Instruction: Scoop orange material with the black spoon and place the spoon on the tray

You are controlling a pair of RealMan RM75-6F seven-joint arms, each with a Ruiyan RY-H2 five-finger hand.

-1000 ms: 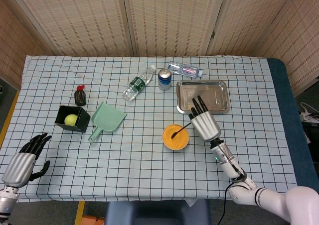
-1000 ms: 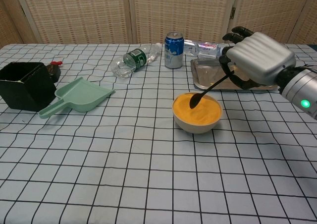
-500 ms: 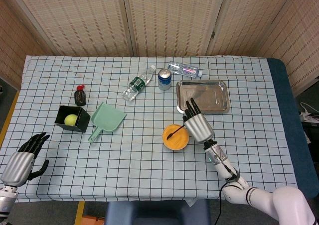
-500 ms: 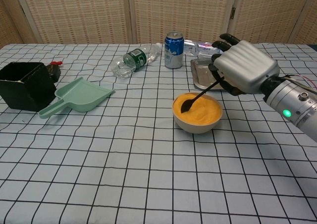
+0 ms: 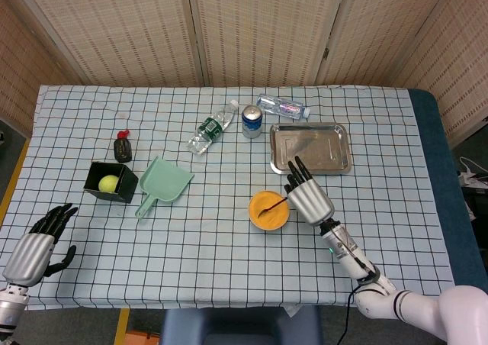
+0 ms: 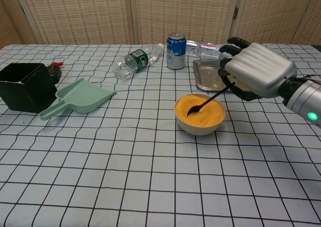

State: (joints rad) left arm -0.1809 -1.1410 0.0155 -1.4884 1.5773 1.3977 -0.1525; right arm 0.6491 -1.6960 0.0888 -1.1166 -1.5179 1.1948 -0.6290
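Note:
A white bowl (image 6: 199, 124) (image 5: 268, 224) of orange material (image 6: 202, 110) (image 5: 268, 210) sits mid-table. My right hand (image 6: 257, 71) (image 5: 306, 195) holds the black spoon (image 6: 204, 103) (image 5: 274, 204) by its handle, just right of the bowl. The spoon slants down to the left, its head dug into the orange material. The steel tray (image 6: 210, 78) (image 5: 310, 147) lies behind the bowl, partly hidden by the hand in the chest view. My left hand (image 5: 35, 246) hangs off the table's near left corner with nothing in it, fingers apart.
A blue can (image 6: 176, 50) (image 5: 252, 121) and two lying plastic bottles (image 6: 136, 60) (image 5: 283, 108) sit behind the bowl. A green dustpan (image 6: 76, 98) (image 5: 163, 185), a black box (image 6: 25, 86) holding a yellow-green ball (image 5: 109, 183), and a small dark bottle (image 5: 122, 146) lie left.
My right hand swung left over the bowl, then drew back right and lower. The spoon head went a little deeper into the orange material.

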